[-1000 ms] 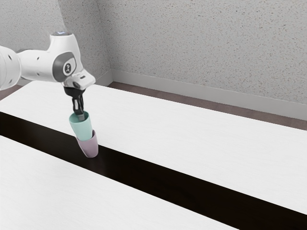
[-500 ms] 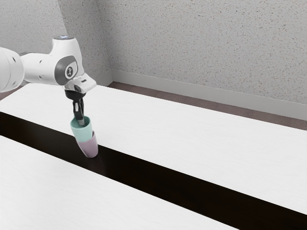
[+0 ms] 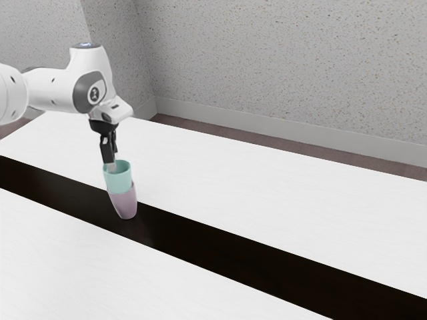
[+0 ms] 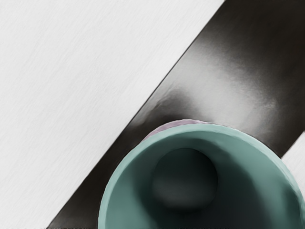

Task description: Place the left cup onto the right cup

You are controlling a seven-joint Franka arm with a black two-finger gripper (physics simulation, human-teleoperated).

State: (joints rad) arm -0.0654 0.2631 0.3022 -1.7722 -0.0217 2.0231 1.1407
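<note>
Teal cup [image 3: 119, 177] nested upright in pink cup [image 3: 125, 203] on the desk's [image 3: 267, 193] dark stripe, claw [image 3: 107, 159] at the teal rim, grip impossible to tell.

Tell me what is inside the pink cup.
The teal cup sits nested in the pink cup, its upper part rising above the pink rim. The teal cup's lower part and the pink cup's inner floor are covered. The teal cup itself looks empty.
</note>
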